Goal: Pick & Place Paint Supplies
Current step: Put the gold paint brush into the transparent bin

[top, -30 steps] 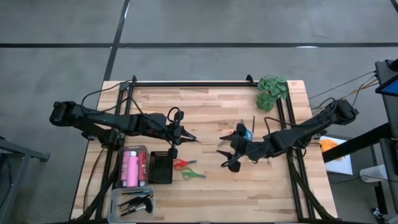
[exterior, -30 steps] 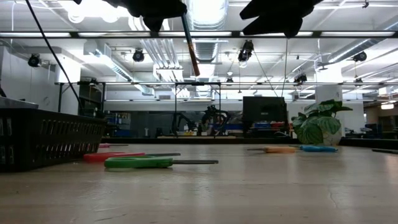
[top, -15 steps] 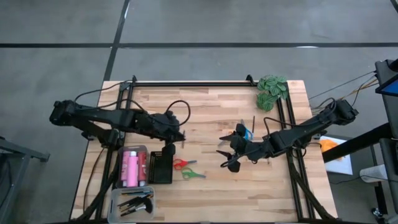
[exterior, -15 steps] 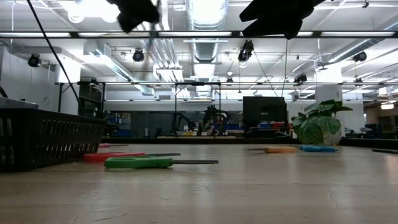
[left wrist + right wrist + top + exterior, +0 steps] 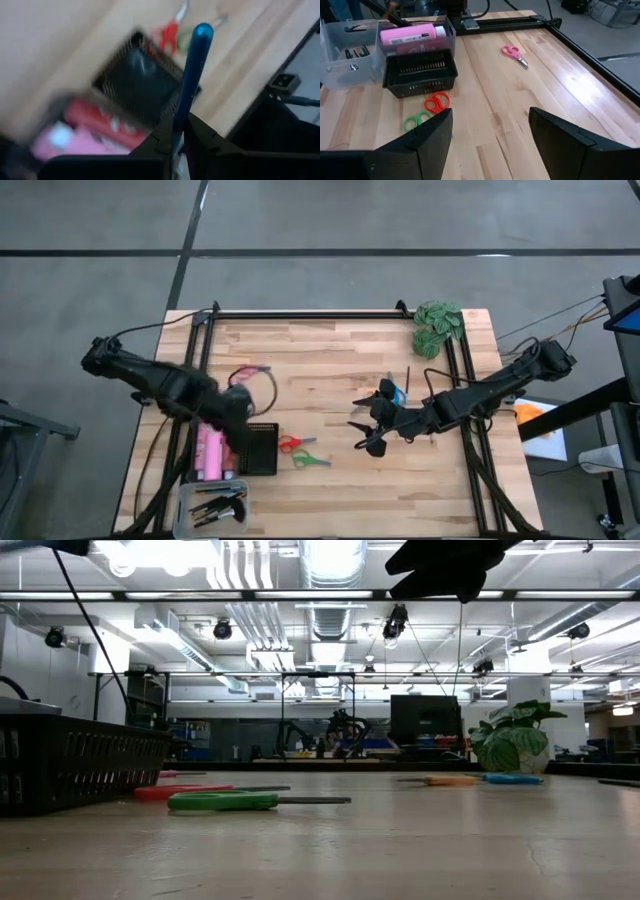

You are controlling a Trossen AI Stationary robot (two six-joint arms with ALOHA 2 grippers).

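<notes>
A: Where is the left hand now?

B: Over the near-left part of the worktop, clenched on a blue-handled brush whose handle sticks out past its fingers. Just beyond that hand lies the black mesh basket, and beside the basket a clear bin holding the pink paint bottles.

A: And the scissors?

B: The red scissors and the green scissors lie side by side on the boards, just past the basket from the left hand (their blades point away from it). The pink scissors sit alone, well apart from the right hand, toward the black frame rail. Blue scissors and a thin dark brush rest close behind the right hand.

A: What is the right hand doing?

B: The right hand hangs above the middle of the worktop with its fingers spread wide, grasping nothing; the red and green scissors are in front of it, off to one side.

A: Anything else stored?

B: A second clear bin holds dark-handled brushes. The green leafy clump sits at the far corner, behind the right arm.
</notes>
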